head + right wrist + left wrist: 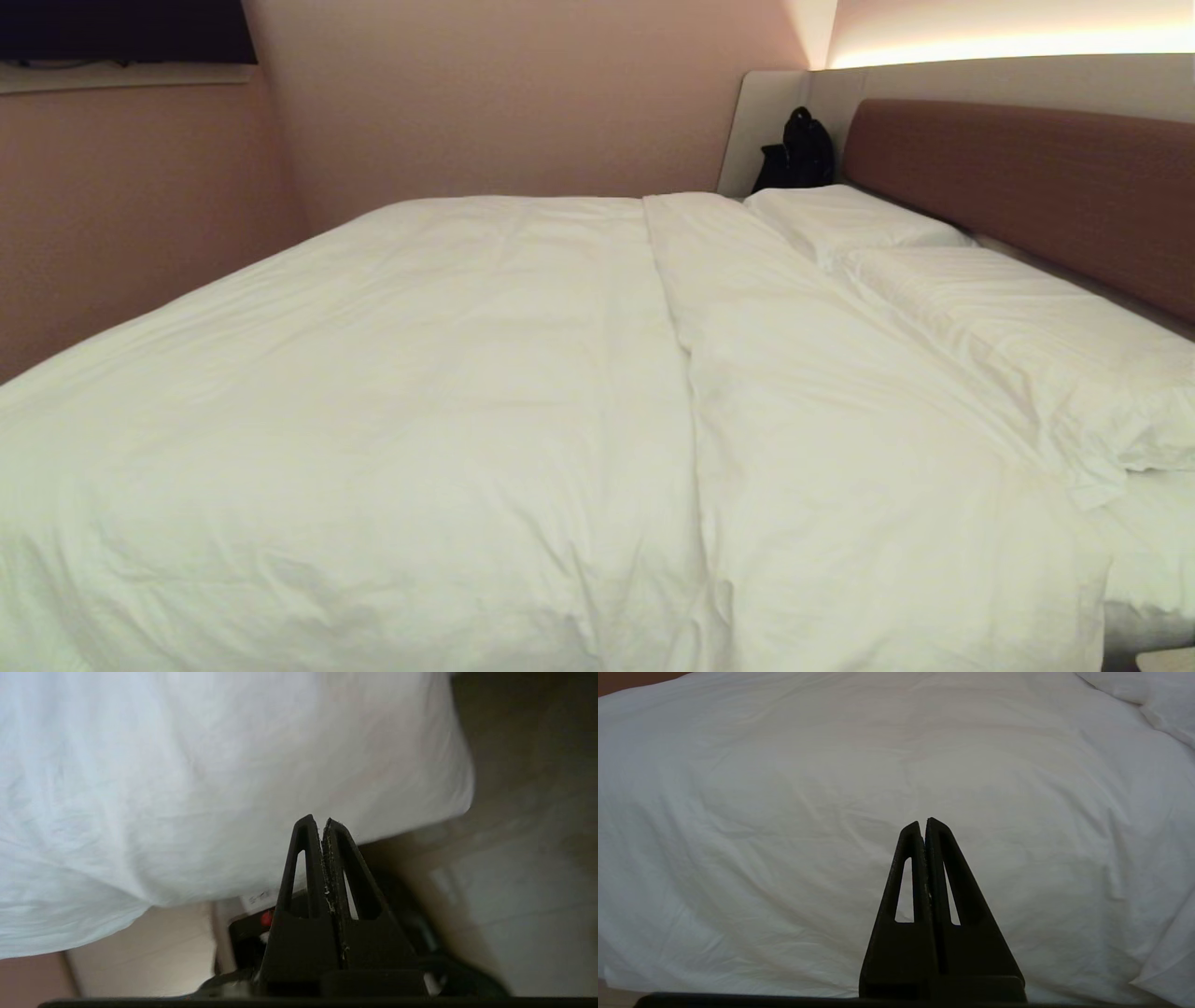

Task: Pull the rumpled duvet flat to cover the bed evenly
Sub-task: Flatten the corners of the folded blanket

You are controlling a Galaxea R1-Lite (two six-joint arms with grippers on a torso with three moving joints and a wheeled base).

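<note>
The duvet (448,401) lay across the bed (1144,630) and reached up to the two pillows (980,308) by the reddish-brown headboard (1027,187), with a long lengthwise ridge where one part seemed to lap over the other. Near the pillow end, at the corner closest to the robot, it bunched and stopped short of the bed's edge.

Neither arm showed in the head view. The left gripper (923,822) hung in front of the duvet's draped side, fingers pressed together on nothing. The right gripper (316,820) was low beside the overhanging hem, with floor behind it, its fingers also together and empty.

The main risk was that closed fingers cannot take cloth: a reach at the hem in this state would only push the quilt in and deepen the creases. Opened, the fingers might catch just the thin cover and not the filling, so a tug would stretch the surface while the bulk stayed put. A pull from one side alone could drag the whole duvet askew or shift the nearest pillow. The black bag (795,149) in the far corner looked well clear.
</note>
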